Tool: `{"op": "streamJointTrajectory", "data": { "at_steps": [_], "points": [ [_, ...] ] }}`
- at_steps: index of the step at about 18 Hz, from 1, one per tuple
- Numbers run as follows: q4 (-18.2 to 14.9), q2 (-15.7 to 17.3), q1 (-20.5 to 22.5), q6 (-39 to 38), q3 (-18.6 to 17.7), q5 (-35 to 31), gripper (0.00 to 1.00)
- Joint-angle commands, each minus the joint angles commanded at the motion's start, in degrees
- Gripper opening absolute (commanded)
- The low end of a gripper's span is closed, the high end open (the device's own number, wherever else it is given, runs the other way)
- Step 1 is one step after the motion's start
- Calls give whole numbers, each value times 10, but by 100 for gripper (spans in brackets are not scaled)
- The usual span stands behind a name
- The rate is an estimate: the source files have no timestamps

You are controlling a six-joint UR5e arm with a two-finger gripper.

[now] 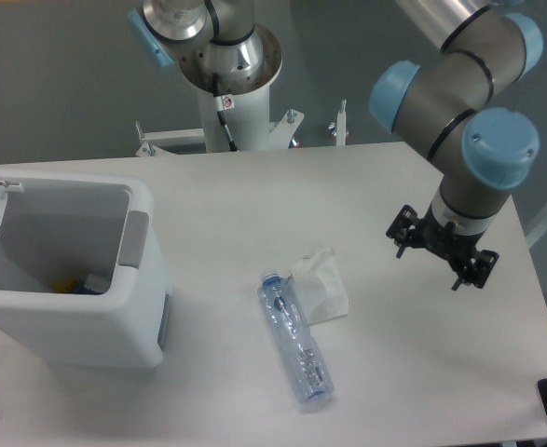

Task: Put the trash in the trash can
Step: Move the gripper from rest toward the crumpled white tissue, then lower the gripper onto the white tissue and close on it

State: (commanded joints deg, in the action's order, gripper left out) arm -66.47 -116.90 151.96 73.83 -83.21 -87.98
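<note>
Lying mid-table, crushed clear bottle (295, 343) runs diagonally, blue cap toward upper left; crumpled white tissue (321, 286) touches its right side. Trash can (141, 317) sits at left edge, lid up, some items inside. Gripper (430, 267) hangs well right of the trash, fingers spread apart, holding nothing.
</note>
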Motion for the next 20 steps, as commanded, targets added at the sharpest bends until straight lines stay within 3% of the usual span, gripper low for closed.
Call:
{"op": "streamJointTrajectory", "data": {
  "at_steps": [3, 4, 12, 14, 20],
  "points": [
    [94, 18, 2, -31, -71, 5, 100],
    [110, 21, 3, -36, -84, 8, 100],
    [119, 32, -26, -38, -157, 15, 100],
    [137, 31, -39, -40, -172, 15, 100],
    [147, 31, -64, -83, -180, 16, 100]
  ]
}}
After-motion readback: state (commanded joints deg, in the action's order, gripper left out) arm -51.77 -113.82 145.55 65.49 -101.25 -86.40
